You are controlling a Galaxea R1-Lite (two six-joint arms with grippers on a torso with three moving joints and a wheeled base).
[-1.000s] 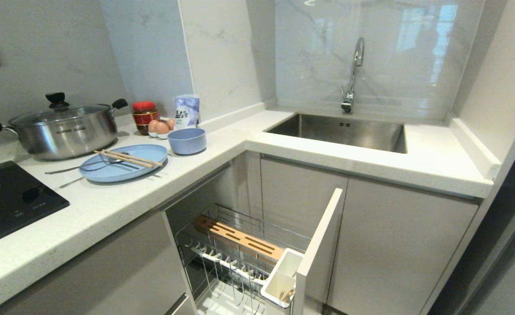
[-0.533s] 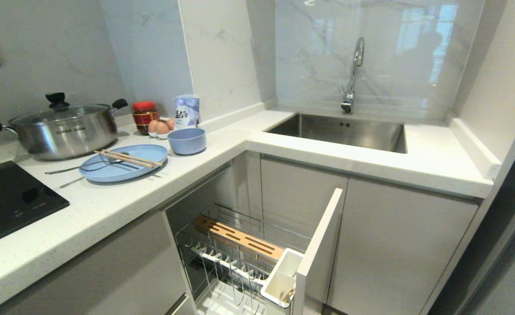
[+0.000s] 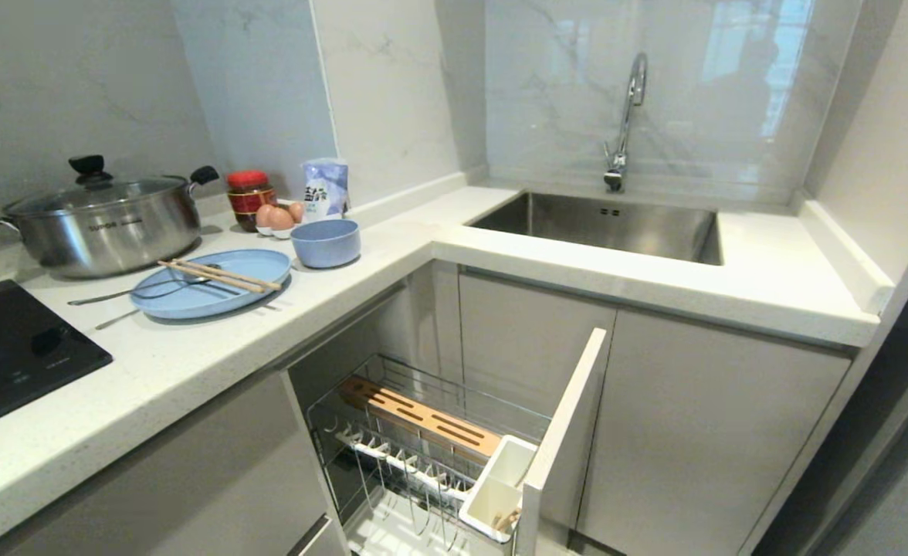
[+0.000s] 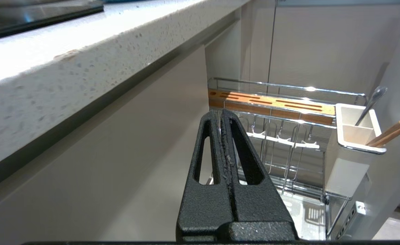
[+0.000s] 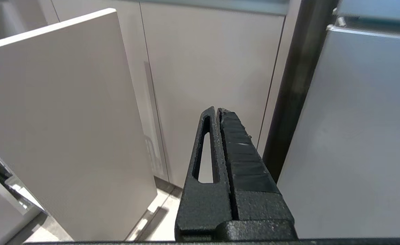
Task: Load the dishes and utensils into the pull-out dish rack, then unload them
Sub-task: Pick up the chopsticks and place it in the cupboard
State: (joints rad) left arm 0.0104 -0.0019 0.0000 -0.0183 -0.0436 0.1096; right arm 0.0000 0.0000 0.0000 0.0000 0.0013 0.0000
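Neither arm showed in the head view. The left gripper [image 4: 222,114] hung low beside the counter edge [image 4: 84,68], its black fingers pressed together with nothing between them, pointing toward the dish rack [image 4: 281,112]. The right gripper [image 5: 217,112] was likewise pressed together and empty, facing the pale cabinet doors [image 5: 206,68], with the pulled-out rack front [image 5: 60,112] at its nine o'clock.

On the counter [image 3: 215,347] the light-blue plate [image 3: 215,274] lay at about ten o'clock of the head view. A pair of chopsticks [image 3: 218,275] rested across the plate, and a long-handled spoon [image 3: 126,293] lay with its bowl on the plate and its handle running off toward nine o'clock. The blue bowl [image 3: 326,242] stood just beside the plate at its two o'clock, apart from it. Behind them sat a steel pot [image 3: 103,220], a red-lidded jar [image 3: 249,197], some eggs [image 3: 276,218] and a small bag [image 3: 324,189]. The black cooktop [image 3: 14,347] lay at nine o'clock, the sink [image 3: 608,224] and tap [image 3: 625,116] at one o'clock.

The dish rack [image 3: 423,455] stood pulled out at six o'clock below the counter, its wire slots holding no dishes. Its wooden strip [image 3: 419,417] ran along the far side. The white caddy [image 4: 353,136] at the rack's front end held a silver spoon [image 4: 371,102] and wooden sticks [image 4: 392,132] leaning outward.
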